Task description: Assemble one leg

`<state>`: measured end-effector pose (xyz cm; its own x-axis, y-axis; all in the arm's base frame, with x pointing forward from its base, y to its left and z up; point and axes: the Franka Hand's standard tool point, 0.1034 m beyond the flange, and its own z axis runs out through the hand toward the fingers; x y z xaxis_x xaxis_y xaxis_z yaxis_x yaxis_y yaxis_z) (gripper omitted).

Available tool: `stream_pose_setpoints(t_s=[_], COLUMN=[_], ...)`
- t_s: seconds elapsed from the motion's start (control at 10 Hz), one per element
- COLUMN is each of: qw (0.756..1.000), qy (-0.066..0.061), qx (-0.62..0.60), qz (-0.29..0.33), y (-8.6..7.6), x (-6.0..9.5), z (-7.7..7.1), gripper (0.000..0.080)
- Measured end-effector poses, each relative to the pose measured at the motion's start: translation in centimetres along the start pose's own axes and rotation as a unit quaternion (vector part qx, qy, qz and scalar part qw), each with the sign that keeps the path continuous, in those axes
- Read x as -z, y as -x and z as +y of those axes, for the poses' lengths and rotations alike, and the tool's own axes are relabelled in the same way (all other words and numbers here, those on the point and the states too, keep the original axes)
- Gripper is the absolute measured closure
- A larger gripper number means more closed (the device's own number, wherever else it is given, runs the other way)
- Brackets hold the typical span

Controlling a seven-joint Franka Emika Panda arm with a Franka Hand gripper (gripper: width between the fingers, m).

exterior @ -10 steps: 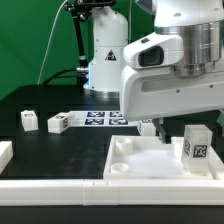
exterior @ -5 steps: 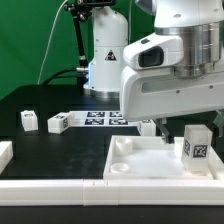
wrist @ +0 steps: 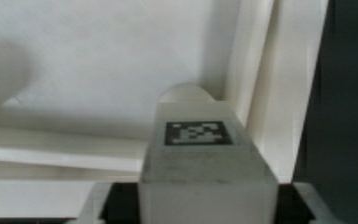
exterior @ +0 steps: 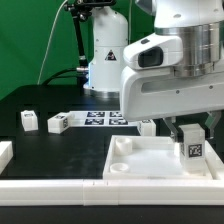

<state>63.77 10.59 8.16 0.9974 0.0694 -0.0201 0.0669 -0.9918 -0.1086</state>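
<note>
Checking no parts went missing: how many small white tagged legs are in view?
4. Left leg and second leg on the table at the exterior view's left; third leg partly behind the arm; fourth leg in the gripper, at the tray. Others may be hidden.

We see a white leg (exterior: pixel 192 148) bearing a black-and-white square tag. The tray (exterior: pixel 135 168) is white, the table (exterior: pixel 60 150) black, and the backdrop (exterior: pixel 30 50) green.
</note>
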Motion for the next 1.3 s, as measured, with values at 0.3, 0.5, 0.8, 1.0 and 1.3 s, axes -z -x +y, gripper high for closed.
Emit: stream_pose_setpoints(t_s=[0.3,0.5,0.8,1.0,1.3], qw=[0.988,0.954,0.886,0.854,0.838], qy=[-0.006,-0.011,-0.017,-0.024,-0.027], qx=[-0.153,-0.299,-0.463,-0.519,-0.545], qz=[0.016,0.024,0.024,0.021,0.018], y=[0.0,0.1,0.1,0.1,0.2], x=[-0.1,-0.3,-0.3,-0.3,-0.4], z=[-0.4,-0.9,-0.9,-0.8,-1.1], gripper=[0.0508,0.0508,0.0507,0.0507,0.0403])
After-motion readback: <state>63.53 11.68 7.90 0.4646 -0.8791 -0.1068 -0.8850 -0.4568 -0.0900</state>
